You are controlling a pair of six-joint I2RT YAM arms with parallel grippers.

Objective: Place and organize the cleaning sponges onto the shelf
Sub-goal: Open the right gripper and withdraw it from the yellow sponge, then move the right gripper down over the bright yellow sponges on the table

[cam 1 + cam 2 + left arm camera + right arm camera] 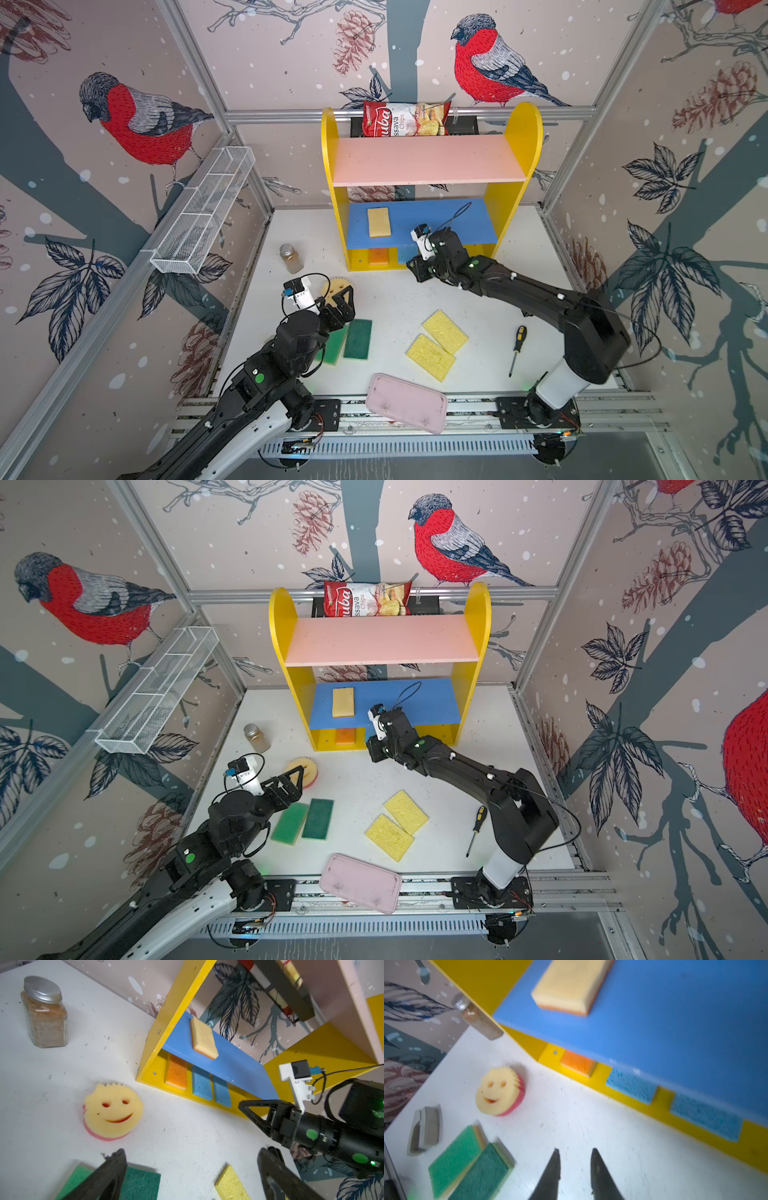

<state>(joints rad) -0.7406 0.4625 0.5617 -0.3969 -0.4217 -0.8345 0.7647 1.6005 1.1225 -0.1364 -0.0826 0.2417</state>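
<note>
Plainly, four of the sponges were on the shelf (525,129). A tan sponge (379,222) lay flat on the blue middle board, toward its left end. On the yellow base below, an orange sponge (176,1072) and two blue sponges (201,1082) sat in a row, with narrow gaps between them.

The other five were on the table (395,299). A round smiley sponge (113,1111) lay face up near the shelf's left front corner. Two green sponges (318,818) lay side by side, touching, and two yellow sponges (445,331) touched each other nearer the middle.

The left gripper (192,1159) hung above the table between the smiley sponge and the green pair, its fingers spread wide and grasping nothing. The right gripper (575,1151) was well above the table, just in front of the shelf's base near the blue sponges. Its fingers were parted a little and released, with bare table showing in the gap.

A pink tray (406,402) lay at the table's front edge, a screwdriver (516,347) lay beside the right arm, and a jar (291,258) stood left of the shelf. A chips bag (405,118) sat behind the pink top board, and a wire rack (203,212) hung on the left wall.
</note>
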